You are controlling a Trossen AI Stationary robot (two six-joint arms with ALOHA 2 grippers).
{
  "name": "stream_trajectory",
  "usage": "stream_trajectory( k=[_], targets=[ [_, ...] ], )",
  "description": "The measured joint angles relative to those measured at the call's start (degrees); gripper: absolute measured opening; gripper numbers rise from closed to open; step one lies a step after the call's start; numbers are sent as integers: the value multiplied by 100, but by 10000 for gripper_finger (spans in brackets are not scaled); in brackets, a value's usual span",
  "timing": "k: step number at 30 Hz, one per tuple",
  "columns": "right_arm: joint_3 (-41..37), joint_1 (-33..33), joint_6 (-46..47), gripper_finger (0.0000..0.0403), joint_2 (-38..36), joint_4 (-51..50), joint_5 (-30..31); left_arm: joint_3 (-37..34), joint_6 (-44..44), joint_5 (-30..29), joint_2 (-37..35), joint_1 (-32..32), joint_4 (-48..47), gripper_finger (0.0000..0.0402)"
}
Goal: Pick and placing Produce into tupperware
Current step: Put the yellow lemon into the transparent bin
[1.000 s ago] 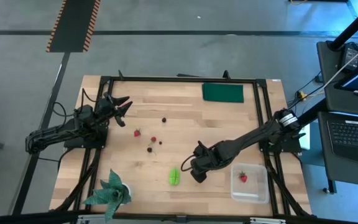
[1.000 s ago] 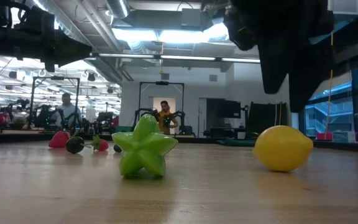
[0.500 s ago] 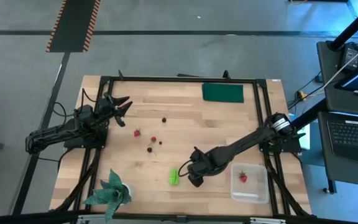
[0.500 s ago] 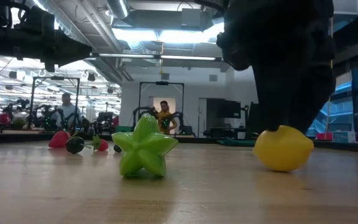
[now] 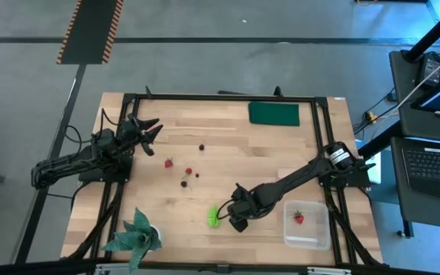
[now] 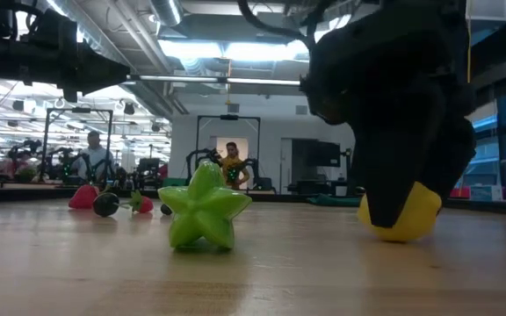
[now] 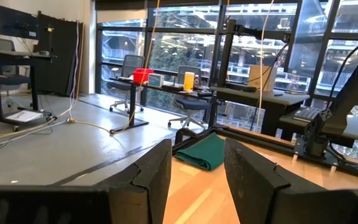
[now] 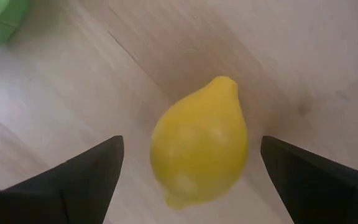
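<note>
A yellow lemon [image 8: 199, 140] lies on the wooden table, next to a bright green ridged star fruit [image 5: 214, 216] [image 6: 204, 209]. My right gripper [image 8: 191, 149] is open and low over the lemon [image 6: 418, 221], one finger on either side, with a gap showing at each. In the high view the gripper [image 5: 232, 215] hides the lemon. Red berries [image 5: 169, 162] and dark berries [image 5: 202, 147] lie mid-table. The clear tupperware [image 5: 315, 238] at the near right holds one red berry [image 5: 299, 218]. My left gripper [image 5: 150, 130] is open and empty, raised at the left.
A leafy potted plant [image 5: 136, 235] stands at the near left corner. A flat dark green rectangle [image 5: 273, 114] lies at the far edge. The berries [image 6: 104, 202] lie beyond the star fruit in the low view. People stand in the room behind the table.
My right gripper has gone down and a little toward the table's near left, from above the lemon until its fingers stand on either side of it. The lemon and the star fruit have kept still.
</note>
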Motion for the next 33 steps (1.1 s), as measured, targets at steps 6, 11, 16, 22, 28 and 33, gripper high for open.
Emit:
stream_trajectory(
  k=[6,11,16,22,28,33],
  targets=[
    [11,0,12,372,78,-7,7,0,0,1,0,2,-12,140],
    [11,-10,12,343,83,-37,31,0,0,-1,-2,0,-21,140],
    [5,-41,-10,308,87,-65,41,0,0,0,-1,1,-71,140],
    [2,-59,-165,277,91,-55,43,0,0,0,-2,2,-130,140],
    [2,-61,-161,255,91,-22,53,0,0,-1,0,0,-137,140],
    [2,-59,-161,228,94,-11,58,0,0,-1,-1,2,-137,140]
  ],
)
